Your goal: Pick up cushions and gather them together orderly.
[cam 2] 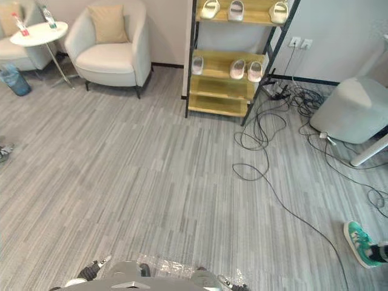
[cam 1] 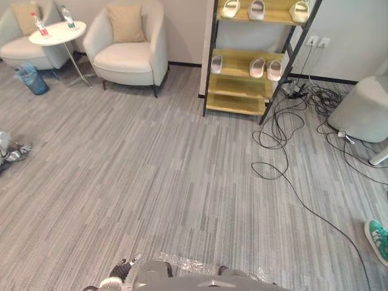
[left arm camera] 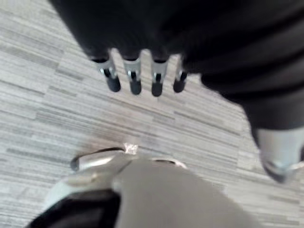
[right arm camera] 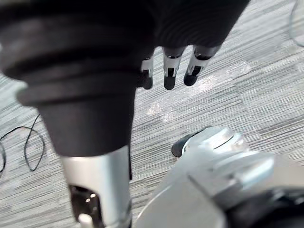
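- The left hand [left arm camera: 134, 78] hangs over the grey carpet [cam 1: 151, 182], its fingers straight and side by side with small gaps, holding nothing.
- The right hand [right arm camera: 169, 71] hangs the same way, with straight fingers close together and nothing in them.
- A person's green shoe [cam 1: 379, 239] rests on the carpet at the near right edge.
- Black cables [cam 1: 285, 163] snake across the carpet right of the middle, up to the foot of the wooden shelf [cam 1: 239, 60].
- A grey pouf [cam 1: 364, 109] sits to the right of the cables.
- The shelf stands against the far wall with pale slippers [cam 1: 257, 66] on it and wall sockets [cam 1: 318, 42] just beside it.
- Left of the shelf, a tan cushion [cam 1: 126, 23] leans upright against the back of a white armchair [cam 1: 130, 57].
- A round side table [cam 1: 57, 33] further left holds two bottles [cam 1: 40, 25]; their labels are too small to read.
- A blue bin [cam 1: 31, 79] sits on the floor beside the table.
- A second cushion [cam 1: 24, 17] lies on a second armchair [cam 1: 24, 51] in the far left corner, with the table between the two chairs.
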